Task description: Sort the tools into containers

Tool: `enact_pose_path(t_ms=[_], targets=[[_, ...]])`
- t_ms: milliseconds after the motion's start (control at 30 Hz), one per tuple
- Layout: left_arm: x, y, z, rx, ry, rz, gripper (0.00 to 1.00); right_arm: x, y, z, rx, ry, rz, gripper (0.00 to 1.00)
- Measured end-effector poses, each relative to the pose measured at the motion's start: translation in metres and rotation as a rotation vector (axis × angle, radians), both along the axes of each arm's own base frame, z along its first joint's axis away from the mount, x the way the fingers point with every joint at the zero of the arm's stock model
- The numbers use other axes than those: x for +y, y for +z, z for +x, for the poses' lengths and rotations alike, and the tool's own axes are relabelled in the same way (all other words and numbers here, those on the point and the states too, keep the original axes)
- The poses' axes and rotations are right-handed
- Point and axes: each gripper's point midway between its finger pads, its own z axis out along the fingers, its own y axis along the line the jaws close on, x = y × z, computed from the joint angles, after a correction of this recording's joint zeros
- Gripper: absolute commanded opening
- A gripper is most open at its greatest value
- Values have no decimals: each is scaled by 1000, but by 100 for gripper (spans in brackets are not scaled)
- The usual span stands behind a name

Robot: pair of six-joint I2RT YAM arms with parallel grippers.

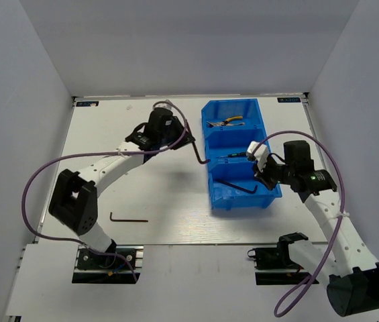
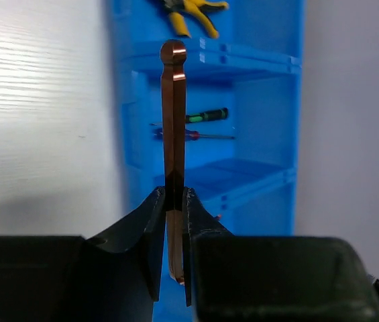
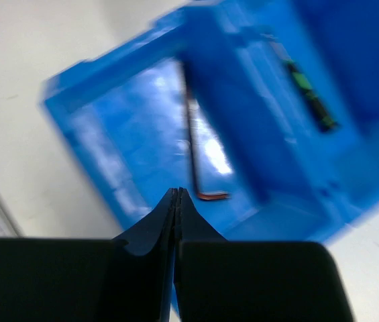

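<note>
Upright hex key (image 2: pixel 174 127) in left claw (image 2: pixel 172 201), nr blue bin (image 2: pixel 130 134)

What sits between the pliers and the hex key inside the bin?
The screwdrivers, in the middle compartment of the bin; the top external view shows it.

Top view: bright, even overhead light. The white tabletop (image 1: pixel 109 127) carries soft arm shadows. Right wrist view: blue bin (image 3: pixel 119 141) badly smeared, with a white glare patch on its floor. Left wrist view: hex key (image 2: pixel 174 134) sharp with copper glints, bin behind soft, fingers (image 2: pixel 147 235) near-black.
</note>
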Motion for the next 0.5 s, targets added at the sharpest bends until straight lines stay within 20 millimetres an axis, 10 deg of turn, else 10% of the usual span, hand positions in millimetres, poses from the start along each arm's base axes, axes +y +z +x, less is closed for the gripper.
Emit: enact_pose_path(t_ms=[267,500], targets=[[-70,-13,-25,49,-34,-48,0,-50,36,59,-221,-444,-44,0],[-108,-5,-53,88,44,-67,0,-81,44,72,-248,-677,-50,0]])
